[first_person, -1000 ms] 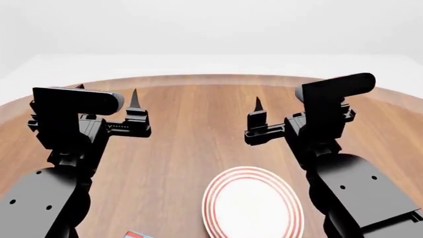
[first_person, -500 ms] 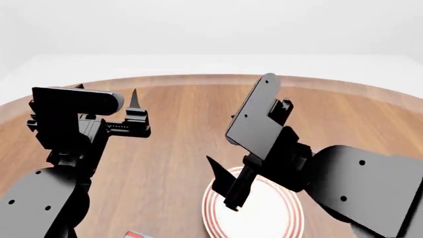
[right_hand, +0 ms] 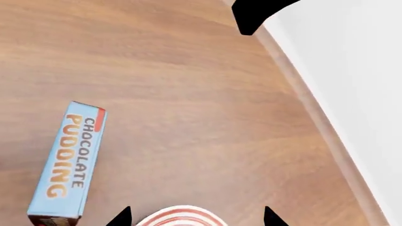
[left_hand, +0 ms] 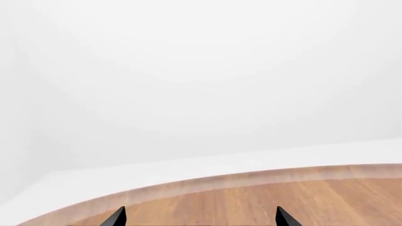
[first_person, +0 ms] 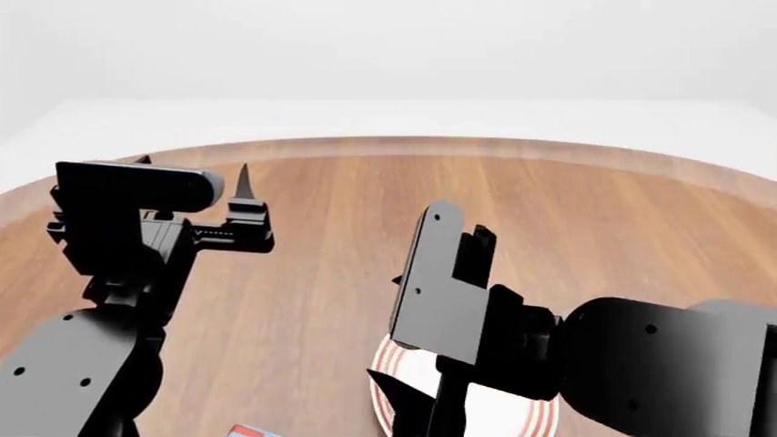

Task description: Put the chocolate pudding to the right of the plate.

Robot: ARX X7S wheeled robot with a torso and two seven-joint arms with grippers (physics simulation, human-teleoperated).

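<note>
The chocolate pudding (right_hand: 68,165) is a light blue-topped box lying flat on the wooden table, apart from the plate. Only its corner (first_person: 249,430) shows at the bottom edge of the head view. The plate (first_person: 380,391), white with red rings, lies at the front, mostly covered by my right arm; its rim (right_hand: 182,214) shows in the right wrist view. My right gripper (right_hand: 195,219) is open and empty, pointing down over the plate's edge, with the box off to one side. My left gripper (first_person: 195,196) is open and empty, held above the table at the left.
The round wooden table (first_person: 340,237) has a pale rim (left_hand: 188,186) with white floor beyond it. A black part of the robot (right_hand: 257,14) shows near the table's edge in the right wrist view. My right forearm (first_person: 656,364) fills the lower right of the head view.
My right arm has swung inward and down, turning its gripper from pointing up to pointing down over the plate. The left arm has barely moved.
</note>
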